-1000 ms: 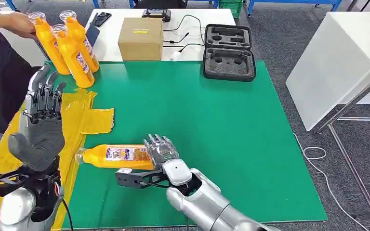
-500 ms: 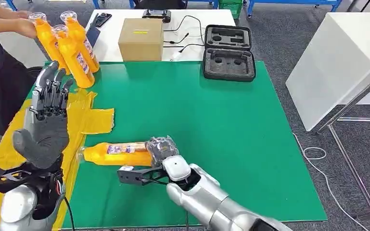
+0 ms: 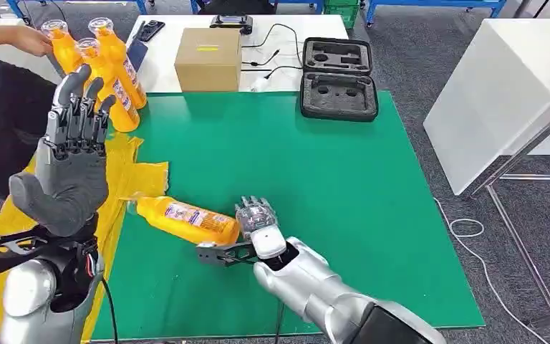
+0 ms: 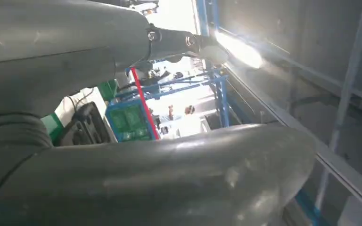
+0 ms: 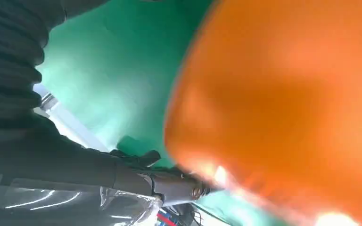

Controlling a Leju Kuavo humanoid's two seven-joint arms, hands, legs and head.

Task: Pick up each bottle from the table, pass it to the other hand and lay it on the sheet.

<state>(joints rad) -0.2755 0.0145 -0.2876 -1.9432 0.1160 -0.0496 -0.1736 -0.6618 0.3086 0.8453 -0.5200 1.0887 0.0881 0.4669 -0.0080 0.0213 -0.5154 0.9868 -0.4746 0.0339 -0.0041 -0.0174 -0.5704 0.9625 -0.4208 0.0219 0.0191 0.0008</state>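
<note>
The right hand point(image 3: 258, 218) is open against the base of an orange bottle point(image 3: 188, 218), which tilts with its cap end pointing toward the left edge of the green table point(image 3: 315, 179), near the yellow sheet point(image 3: 132, 175). In the right wrist view the bottle point(image 5: 283, 103) is a big orange blur right against the hand. The left hand point(image 3: 68, 168) hangs raised over the table's left edge, palm up toward the camera, fingers spread and straight, holding nothing. At the far left corner stand three more orange bottles point(image 3: 104, 72), and a person's hand point(image 3: 32, 39) rests on one of them. Beyond the far edge sit a cardboard box point(image 3: 209, 57) and an open black foam case point(image 3: 339, 75).
</note>
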